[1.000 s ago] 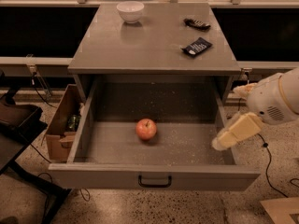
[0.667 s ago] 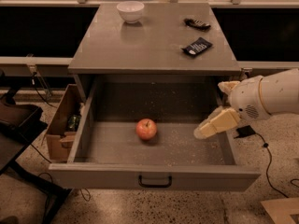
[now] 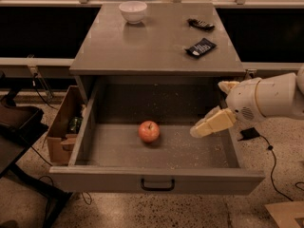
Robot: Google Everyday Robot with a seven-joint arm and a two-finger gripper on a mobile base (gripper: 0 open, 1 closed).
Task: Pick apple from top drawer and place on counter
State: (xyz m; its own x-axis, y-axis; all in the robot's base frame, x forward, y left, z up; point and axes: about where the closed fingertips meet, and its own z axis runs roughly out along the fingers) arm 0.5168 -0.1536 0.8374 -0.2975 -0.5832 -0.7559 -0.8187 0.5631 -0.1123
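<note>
White, rounded robot arm point(image 3: 273, 99) w/ cream two-finger gripper point(image 3: 209, 109), at right side of wide grey metal top drawer point(image 3: 95, 179).
Wrist shell smooth & bulbous, thin seam ring, small dotted grille patch; jaws pale cream, blocky, spread well apart.

Dim warm overhead light; faint sheen on counter point(image 3: 156, 49), soft shadow beneath apple point(image 3: 148, 131), gripper point(image 3: 208, 109) at top drawer point(image 3: 95, 178) right side lit pale.

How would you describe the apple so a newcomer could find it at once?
Look into the open top drawer of the grey cabinet. Near the middle of its floor sits the apple, the only thing lying there, round and red-orange. The gripper hovers to its right.
</note>
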